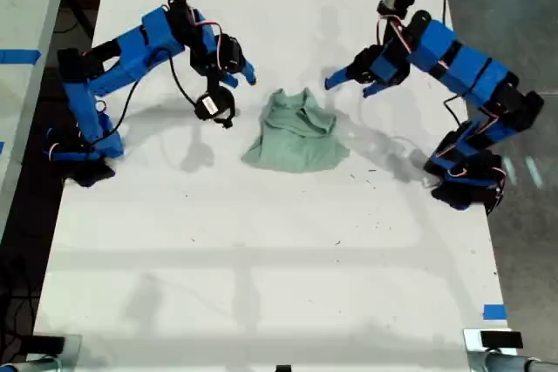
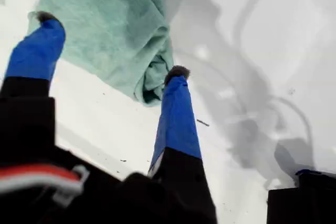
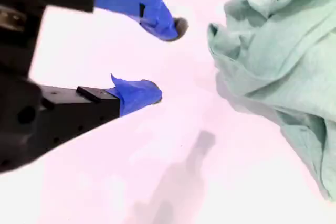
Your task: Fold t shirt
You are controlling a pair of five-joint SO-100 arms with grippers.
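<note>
Blue jaws of my first gripper [image 2: 107,48] spread wide, empty, at the t shirt [image 1: 297,135] edge. My second gripper [image 3: 168,61]: jaws spread, empty, just beside it. Shirt bunched mid-bench [image 1: 261,285]; no neat fold visible, folding mostly left.

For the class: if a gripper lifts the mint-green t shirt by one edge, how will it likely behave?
The t shirt would probably droop and unfold, since it lies crumpled in soft folds. It looks thin, so it is likely light. Pushed, it would likely bunch rather than slide on the table.
</note>
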